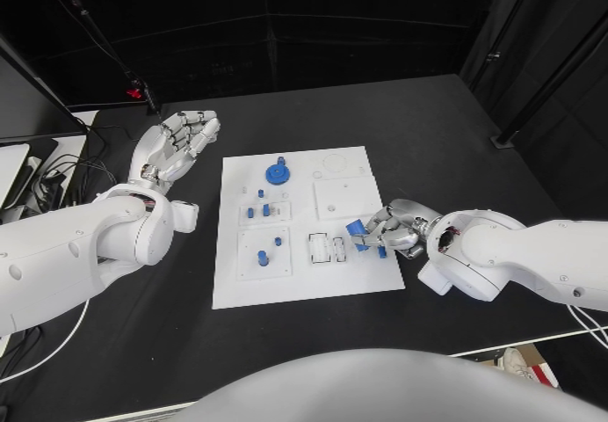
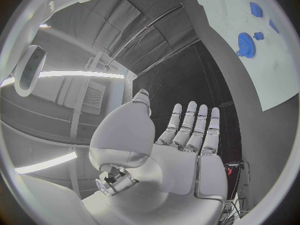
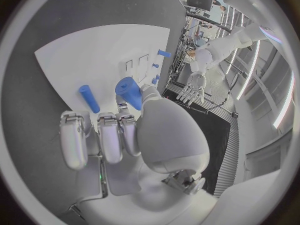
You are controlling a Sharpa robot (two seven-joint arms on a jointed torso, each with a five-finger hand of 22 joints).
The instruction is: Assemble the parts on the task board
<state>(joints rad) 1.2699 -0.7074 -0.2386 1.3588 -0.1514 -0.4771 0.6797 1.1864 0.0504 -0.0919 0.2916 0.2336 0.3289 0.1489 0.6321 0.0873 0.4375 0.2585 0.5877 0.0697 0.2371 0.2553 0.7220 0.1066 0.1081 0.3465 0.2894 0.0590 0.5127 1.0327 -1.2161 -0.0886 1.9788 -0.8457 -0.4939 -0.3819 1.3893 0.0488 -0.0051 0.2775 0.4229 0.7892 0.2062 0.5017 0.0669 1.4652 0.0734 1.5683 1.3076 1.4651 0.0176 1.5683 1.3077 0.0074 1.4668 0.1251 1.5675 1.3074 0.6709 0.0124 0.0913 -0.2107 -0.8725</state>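
Observation:
The white task board (image 1: 367, 272) lies mid-table. On it are a blue gear (image 1: 278, 172) and several small blue pegs (image 1: 263, 258) standing in its left-hand plates. My right hand (image 1: 395, 232) rests at the board's right edge and pinches a blue cylinder (image 1: 358, 229) between thumb and finger. The right wrist view shows that cylinder (image 3: 129, 92) in the pinch of my right hand (image 3: 125, 130). A loose blue peg (image 3: 88, 98) lies beyond the fingertips on the board (image 3: 81, 55). My left hand (image 1: 177, 145) hovers left of the board, holding nothing; its fingers (image 2: 190, 127) are straight and its palm is bare.
Two pale slotted blocks (image 1: 329, 249) sit on the board just left of my right hand. A black stand with a red clip (image 1: 133, 91) rises at the back left, cables (image 1: 51, 180) trail off the table's left side, and a dark pole (image 1: 507, 136) stands at the back right.

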